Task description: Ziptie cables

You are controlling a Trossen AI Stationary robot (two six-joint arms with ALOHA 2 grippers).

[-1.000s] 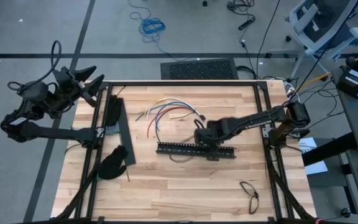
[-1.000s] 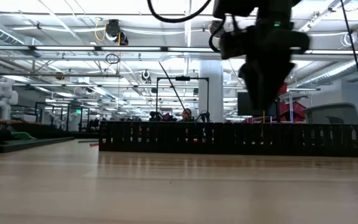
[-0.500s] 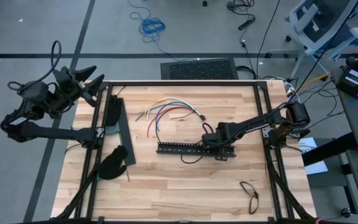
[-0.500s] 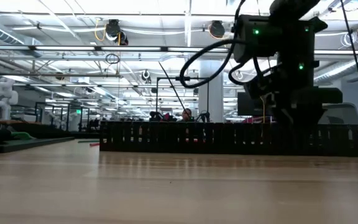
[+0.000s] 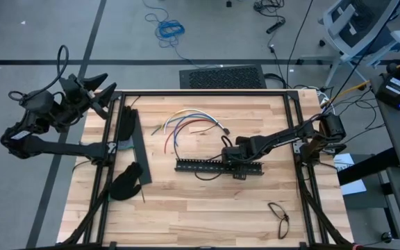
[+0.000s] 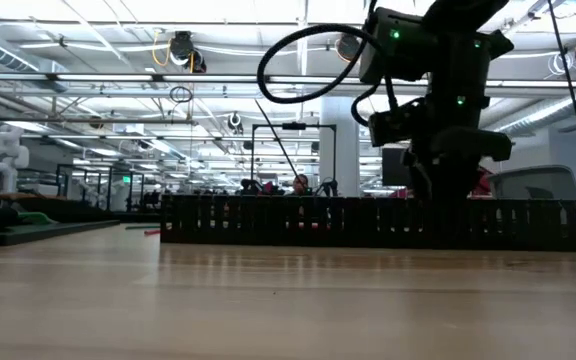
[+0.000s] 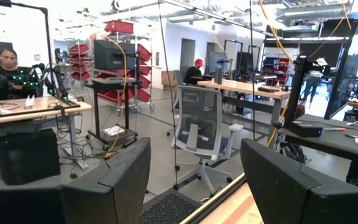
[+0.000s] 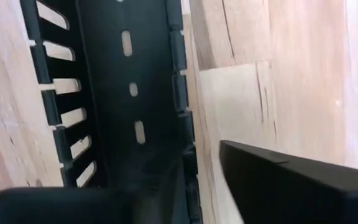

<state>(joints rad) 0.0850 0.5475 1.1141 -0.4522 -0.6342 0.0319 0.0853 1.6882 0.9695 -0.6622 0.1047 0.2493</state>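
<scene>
right gripper [image 5: 232,159] is down at the slotted black bar [image 5: 217,167] lying mid-bench, at the bar's right half, on its far side. in the right wrist view one finger [image 8: 291,186] sits on the bare wood just beside the bar's slotted wall [image 8: 129,93], the other is low against the bar itself; can't tell if the jaws are clamped on the bar wall or just straddling it. low view shows the arm [image 6: 438,110] coming down behind the bar [image 6: 368,222], fingertips hidden by it.

left gripper [image 5: 99,94] is parked off the bench past the far-left corner, jaws apart with nothing between them (left wrist view shows both fingers [image 7: 120,180] spread with only the room beyond).

cables [image 5: 189,123] lie loose on the bench [image 5: 207,208] between the bar and the far edge, a fan of red, blue, white and yellow-green wires, well clear of both grippers. a thin dark loop [image 5: 209,174] pokes out on the near side of the bar, can't tell if it's a ziptie or a wire.

other stuff: second black bar [image 5: 134,142] along the left edge, black gloves [image 5: 126,182] near it toward the near-left, dark wire loop [image 5: 279,214] near the near-right corner. people seated at desks in the room behind.
</scene>
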